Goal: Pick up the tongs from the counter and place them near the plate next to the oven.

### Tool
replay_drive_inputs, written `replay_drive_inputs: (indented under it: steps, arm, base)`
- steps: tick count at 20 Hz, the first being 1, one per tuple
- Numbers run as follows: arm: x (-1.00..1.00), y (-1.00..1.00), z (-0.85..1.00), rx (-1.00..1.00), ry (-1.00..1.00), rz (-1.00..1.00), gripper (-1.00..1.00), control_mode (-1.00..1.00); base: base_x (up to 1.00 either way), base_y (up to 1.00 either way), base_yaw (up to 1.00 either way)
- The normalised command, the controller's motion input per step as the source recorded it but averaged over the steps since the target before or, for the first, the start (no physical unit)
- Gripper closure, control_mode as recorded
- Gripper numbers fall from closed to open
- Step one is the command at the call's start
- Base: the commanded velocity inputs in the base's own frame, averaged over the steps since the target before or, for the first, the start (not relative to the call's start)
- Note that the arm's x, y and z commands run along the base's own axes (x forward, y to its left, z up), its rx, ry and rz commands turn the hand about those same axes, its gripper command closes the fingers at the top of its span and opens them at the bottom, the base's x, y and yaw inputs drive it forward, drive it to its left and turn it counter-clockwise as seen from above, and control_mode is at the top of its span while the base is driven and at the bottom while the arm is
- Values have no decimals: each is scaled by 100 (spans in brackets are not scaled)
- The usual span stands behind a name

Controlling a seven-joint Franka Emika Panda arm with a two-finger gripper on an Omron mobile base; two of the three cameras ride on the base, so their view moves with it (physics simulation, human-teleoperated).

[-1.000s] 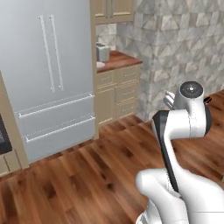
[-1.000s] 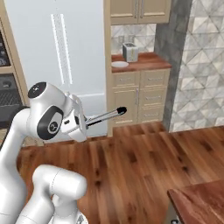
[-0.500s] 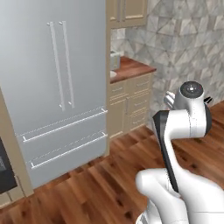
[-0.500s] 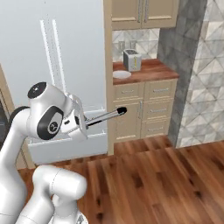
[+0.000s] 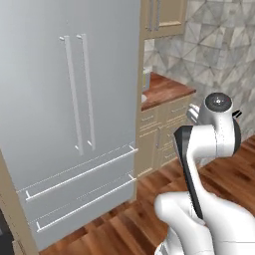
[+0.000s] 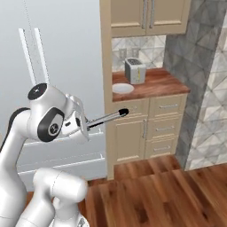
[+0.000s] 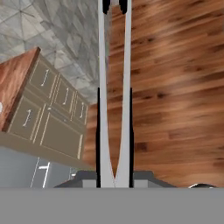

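My gripper (image 6: 82, 124) is shut on the tongs (image 6: 105, 118), a slim silver pair that sticks out level to the right and ends in black tips. In the hand view the tongs (image 7: 114, 87) run straight up from between my fingers, with wooden floor behind them. The white plate (image 6: 123, 88) lies on the reddish-brown counter (image 6: 153, 84), at its left end just in front of the silver toaster (image 6: 135, 71). The tongs' tips hang in the air below and in front of the plate, well short of the counter. The counter (image 5: 167, 88) also appears beyond the fridge.
A tall grey fridge (image 5: 69, 114) with long handles stands left of the counter. Beige drawers (image 6: 166, 119) sit under the counter and wall cabinets (image 6: 146, 15) hang above it. A grey tiled wall (image 6: 206, 88) closes the right side. Wooden floor (image 6: 155, 190) lies in front.
The whole picture has shifted, so the base has moved: fridge and counter now look closer and larger. The tongs stay held the same way in the gripper.
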Motion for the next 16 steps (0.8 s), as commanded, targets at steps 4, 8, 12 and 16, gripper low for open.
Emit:
replay_drive_inputs:
  steps: [4, 8, 12, 16]
  arm:
    - [0, 0, 0, 0, 0, 0, 100, 100]
    - [0, 0, 0, 0, 0, 0, 100, 100]
    - [0, 0, 0, 0, 0, 0, 100, 100]
    - [0, 0, 0, 0, 0, 0, 100, 100]
  base:
    - [100, -37, 5]
    - [100, -59, 11]
    - [97, -62, 16]
    - [79, -51, 19]
